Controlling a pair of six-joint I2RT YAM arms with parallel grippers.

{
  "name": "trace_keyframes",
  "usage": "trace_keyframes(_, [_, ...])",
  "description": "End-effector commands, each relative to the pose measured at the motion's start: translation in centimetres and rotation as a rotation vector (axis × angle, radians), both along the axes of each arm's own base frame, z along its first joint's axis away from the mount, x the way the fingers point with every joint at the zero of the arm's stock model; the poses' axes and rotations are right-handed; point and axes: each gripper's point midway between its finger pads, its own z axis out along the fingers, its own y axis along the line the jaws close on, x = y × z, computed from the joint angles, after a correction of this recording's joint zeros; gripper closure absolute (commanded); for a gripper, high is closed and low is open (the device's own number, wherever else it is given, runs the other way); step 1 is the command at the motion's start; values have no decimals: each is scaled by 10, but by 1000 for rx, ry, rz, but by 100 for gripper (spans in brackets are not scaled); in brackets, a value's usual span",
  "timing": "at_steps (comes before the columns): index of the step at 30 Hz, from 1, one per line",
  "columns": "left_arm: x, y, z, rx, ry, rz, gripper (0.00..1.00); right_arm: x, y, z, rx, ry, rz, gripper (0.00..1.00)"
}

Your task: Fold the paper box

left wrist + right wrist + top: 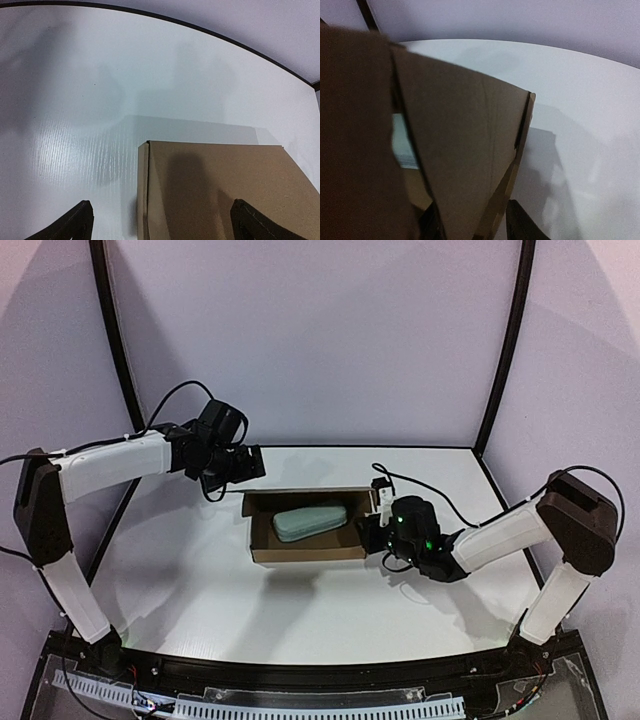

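The paper box (300,548) sits open on the white table (180,570), with a pale green case (310,523) inside. The right gripper (476,222) pinches the box's right wall. The left gripper (162,220) hangs wide open over its far left corner.

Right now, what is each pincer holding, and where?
The right pincer grips the paper box by its right end flap; the left pincer holds nothing.

The white table (200,590) carries the brown paper box (310,553), lying open-topped just toward twelve o'clock of centre.
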Motion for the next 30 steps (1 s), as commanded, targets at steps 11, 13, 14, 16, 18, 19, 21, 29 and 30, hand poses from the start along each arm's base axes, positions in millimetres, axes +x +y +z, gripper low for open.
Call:
trace_keyframes(11, [-5, 8, -28, 9, 51, 21, 6, -42, 2, 18, -100, 14, 217, 2])
trace_keyframes(13, [-6, 9, -29, 10, 55, 21, 6, -48, 0, 18, -131, 22, 247, 2])
trace_keyframes(14, [-6, 9, -30, 7, 57, 21, 6, -52, -1, 17, -146, 35, 262, 2])
trace_keyframes(16, [-8, 9, -32, 7, 64, 18, 6, -62, -6, 19, -172, 50, 292, 2])
trace_keyframes(18, [-10, 9, -34, 8, 70, 16, 6, -73, -12, 27, -176, 59, 324, 2])
trace_keyframes(19, [-10, 9, -35, 9, 71, 16, 6, -76, -13, 27, -177, 63, 329, 2])
trace_keyframes(21, [-12, 11, -37, 9, 77, 15, 6, -86, -21, 39, -168, 61, 343, 2])
trace_keyframes(29, [-16, 15, -37, 16, 73, 17, 6, -103, -61, 135, -45, -55, 253, 2])
trace_keyframes(30, [-16, 15, -37, 14, 73, 15, 6, -103, -61, 148, -22, -67, 249, 2])
